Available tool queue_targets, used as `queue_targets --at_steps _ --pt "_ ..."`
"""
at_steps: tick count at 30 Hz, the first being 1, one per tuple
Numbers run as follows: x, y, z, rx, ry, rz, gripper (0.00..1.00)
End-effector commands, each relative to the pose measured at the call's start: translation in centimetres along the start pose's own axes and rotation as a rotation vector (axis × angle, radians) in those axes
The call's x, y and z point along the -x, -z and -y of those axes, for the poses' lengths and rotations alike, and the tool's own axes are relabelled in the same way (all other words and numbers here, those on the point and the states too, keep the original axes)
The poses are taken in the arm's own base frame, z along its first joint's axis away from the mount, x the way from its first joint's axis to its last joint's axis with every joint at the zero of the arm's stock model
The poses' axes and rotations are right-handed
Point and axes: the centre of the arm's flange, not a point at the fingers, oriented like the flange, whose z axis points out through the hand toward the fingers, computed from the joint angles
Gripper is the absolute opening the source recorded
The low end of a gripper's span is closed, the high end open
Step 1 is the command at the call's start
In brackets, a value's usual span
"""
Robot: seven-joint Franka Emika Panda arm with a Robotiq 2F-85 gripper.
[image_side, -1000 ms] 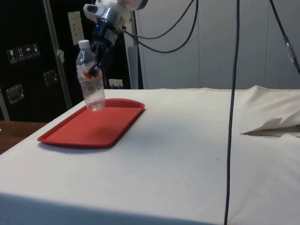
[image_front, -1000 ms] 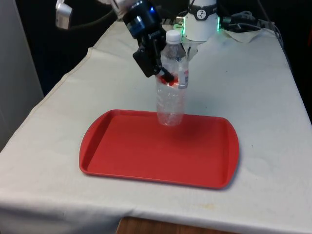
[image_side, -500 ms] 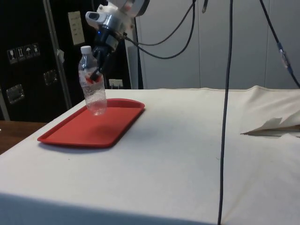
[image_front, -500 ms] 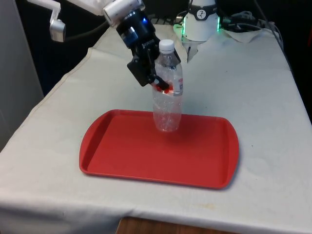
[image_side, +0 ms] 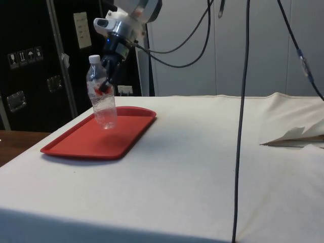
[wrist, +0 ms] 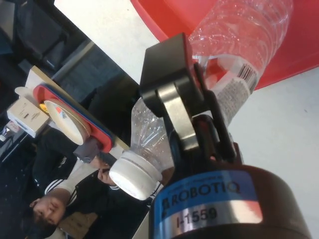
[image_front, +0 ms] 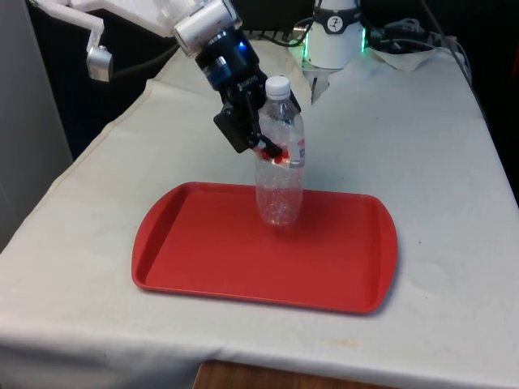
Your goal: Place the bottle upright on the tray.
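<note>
Gripping the clear bottle (image_front: 280,174) at its label, claw (image_front: 268,146) clenched, red tray (image_front: 203,259) beneath, person seated nearby (wrist: 55,184).

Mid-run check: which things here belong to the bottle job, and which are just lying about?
Job:
- bottle, clamped in the gripper, upright
- red tray beneath it

Lying about:
- crumpled cloth on the table
- hanging cables
- a seated person beyond the table
</note>
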Motion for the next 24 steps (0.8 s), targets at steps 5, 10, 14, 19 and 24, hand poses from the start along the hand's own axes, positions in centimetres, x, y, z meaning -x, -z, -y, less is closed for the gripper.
queue_targets --at_steps 5,10,14,19,24 --pt "0.2 -0.4 -0.2 0.013 0.012 -0.008 0.00" --pt "0.6 -0.7 -0.2 0.015 0.018 -0.010 0.00" --pt "0.8 -1.0 -0.3 0.018 0.024 -0.007 0.00" --pt "1.1 -1.3 -0.5 0.021 0.033 0.001 0.00" --pt "1.4 -1.3 -0.7 0.026 0.039 0.006 0.00"
